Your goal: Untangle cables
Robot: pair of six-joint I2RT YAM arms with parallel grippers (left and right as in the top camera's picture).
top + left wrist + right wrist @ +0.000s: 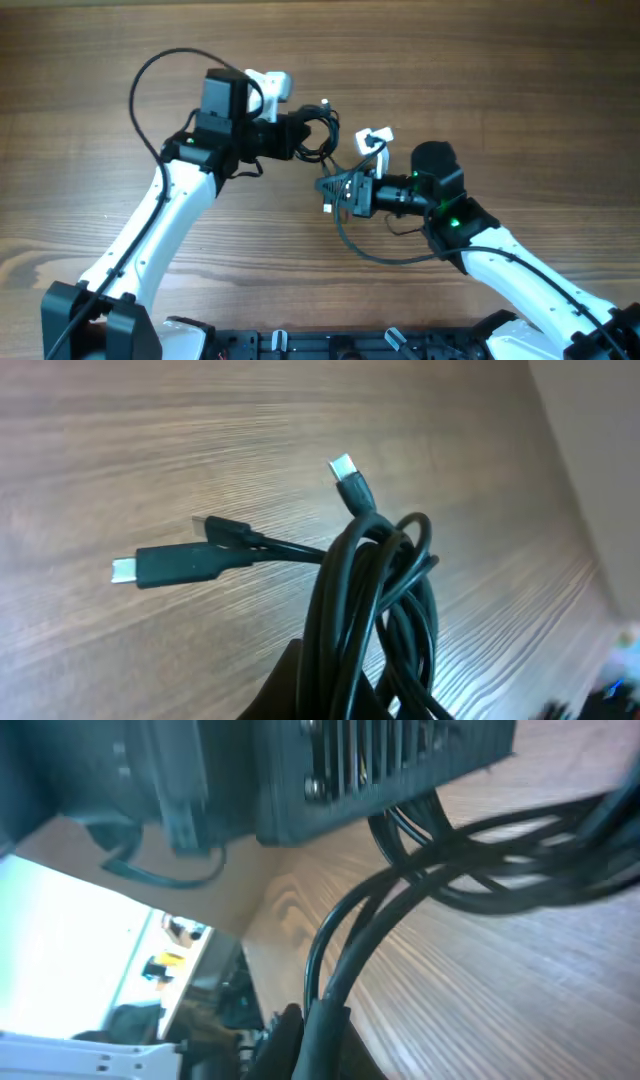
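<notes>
The cables are a bundle of thin black cords held between my two grippers above the wooden table. My left gripper is shut on the looped bundle; three plug ends stick out past it, one silvery-tipped and one long black plug. My right gripper is shut on a cable near its plug. From there the cords run up to the left gripper's body. One cord hangs in a loop under the right arm.
The wooden table lies under both arms. The thicker black robot cable arcs over the left arm. A white clip part sits on the right arm near the bundle. The black base rail runs along the front edge.
</notes>
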